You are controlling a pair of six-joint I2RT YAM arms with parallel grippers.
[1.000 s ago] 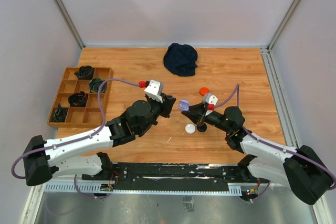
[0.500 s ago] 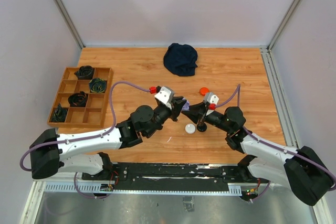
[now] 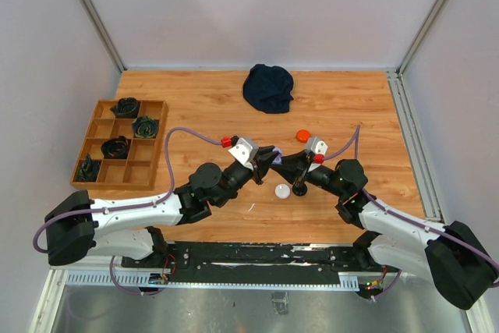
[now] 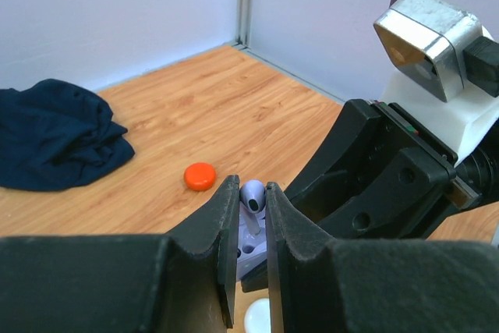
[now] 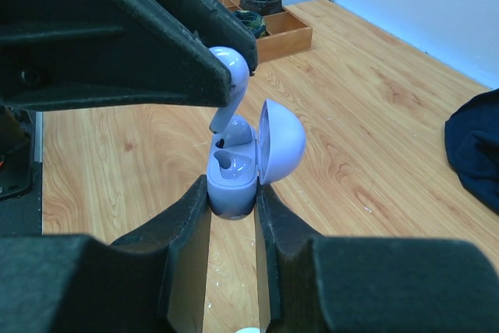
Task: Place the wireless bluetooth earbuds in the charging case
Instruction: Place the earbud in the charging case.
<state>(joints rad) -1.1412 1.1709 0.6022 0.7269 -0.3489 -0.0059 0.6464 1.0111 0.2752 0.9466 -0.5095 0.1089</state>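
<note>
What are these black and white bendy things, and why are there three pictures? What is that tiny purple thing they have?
They are robot arms, a left arm and a right arm, bolted to a wooden table. One picture looks down from above. The other two come from little cameras on each arm's wrist, so you see its own fingers up close. The right tool holds a purple charging case with its lid open. The left tool pinches a purple earbud, stem down, right at the open case. Also on the table: a navy cloth, a wooden tray with dark bundles inside, an orange disc and a white disc.
</note>
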